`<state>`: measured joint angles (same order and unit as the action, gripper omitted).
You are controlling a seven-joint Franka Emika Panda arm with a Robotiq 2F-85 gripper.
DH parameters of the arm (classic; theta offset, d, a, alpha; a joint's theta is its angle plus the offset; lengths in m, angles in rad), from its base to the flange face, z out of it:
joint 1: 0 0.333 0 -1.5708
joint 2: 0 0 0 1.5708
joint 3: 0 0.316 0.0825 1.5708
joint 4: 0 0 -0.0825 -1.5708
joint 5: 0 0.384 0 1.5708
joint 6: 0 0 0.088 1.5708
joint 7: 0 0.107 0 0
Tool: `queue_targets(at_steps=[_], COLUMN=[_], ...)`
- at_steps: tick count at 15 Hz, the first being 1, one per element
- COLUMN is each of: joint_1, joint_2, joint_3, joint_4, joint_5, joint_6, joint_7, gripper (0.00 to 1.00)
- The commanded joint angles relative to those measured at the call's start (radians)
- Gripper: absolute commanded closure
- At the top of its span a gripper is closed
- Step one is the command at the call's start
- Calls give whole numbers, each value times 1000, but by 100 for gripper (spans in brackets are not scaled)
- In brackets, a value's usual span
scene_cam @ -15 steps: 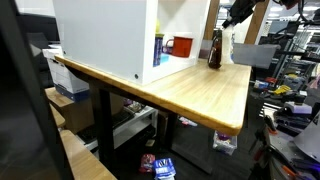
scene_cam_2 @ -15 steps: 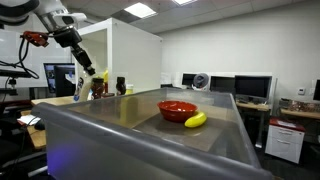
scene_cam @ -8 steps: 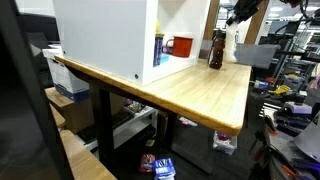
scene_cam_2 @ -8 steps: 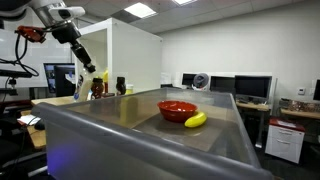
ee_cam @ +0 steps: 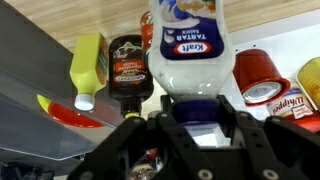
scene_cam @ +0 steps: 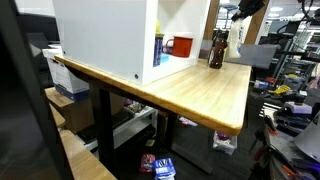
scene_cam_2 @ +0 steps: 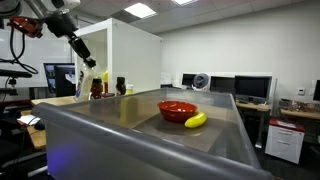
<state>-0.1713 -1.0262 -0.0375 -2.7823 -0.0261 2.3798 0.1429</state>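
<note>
Cabinet: tall white box cabinet [scene_cam: 110,35] with an open front, standing on the table and filling the 10 o'clock part of an exterior view.
Table: pale wooden tabletop [scene_cam: 195,95], running out from the cabinet toward 4 o'clock.
Bin: grey plastic bin [scene_cam_2: 120,135] across the foreground of an exterior view.
Gripper: black two-finger gripper [ee_cam: 197,112], entering the wrist view from 6 o'clock. The jaws are part closed and clamped on either side of the sauce bottle.
Held thing: white plastic Kraft tartar sauce bottle [ee_cam: 190,45], caught between the fingers at its near end, its label facing the wrist camera and its body pointing to 12 o'clock. It is lifted clear of the table.
Neighbour, 9 o'clock of it: dark brown sauce bottle [ee_cam: 128,70], just beside the white one.
Further out at 9 o'clock: yellow squeeze bottle with a white cap [ee_cam: 88,65], next to the dark one.
At 3 o'clock: red ceramic mug [ee_cam: 258,75], near the held bottle.
In the bin: shallow red bowl [scene_cam_2: 177,109], with a yellow banana [scene_cam_2: 195,120] at its 4 o'clock, close by.
</note>
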Motion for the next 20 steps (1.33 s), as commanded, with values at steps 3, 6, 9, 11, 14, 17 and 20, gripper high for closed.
queue_targets(at_steps=[3, 6, 9, 11, 14, 17, 20], joint_1=[-35, -45, -65, -79, -92, -83, -85], joint_2=[5, 50, 80, 106, 143, 196, 242], joint_3=[-12, -28, -27, -32, -47, -87, -121], joint_4=[2, 1, 0, 0, 0, -1, -1], joint_5=[-37, -47, -62, -66, -62, -52, -49], joint_6=[23, 71, 108, 145, 201, 292, 334], joint_7=[-31, -37, -32, -25, -30, -68, -104], gripper=[79, 79, 79, 79, 79, 79, 79])
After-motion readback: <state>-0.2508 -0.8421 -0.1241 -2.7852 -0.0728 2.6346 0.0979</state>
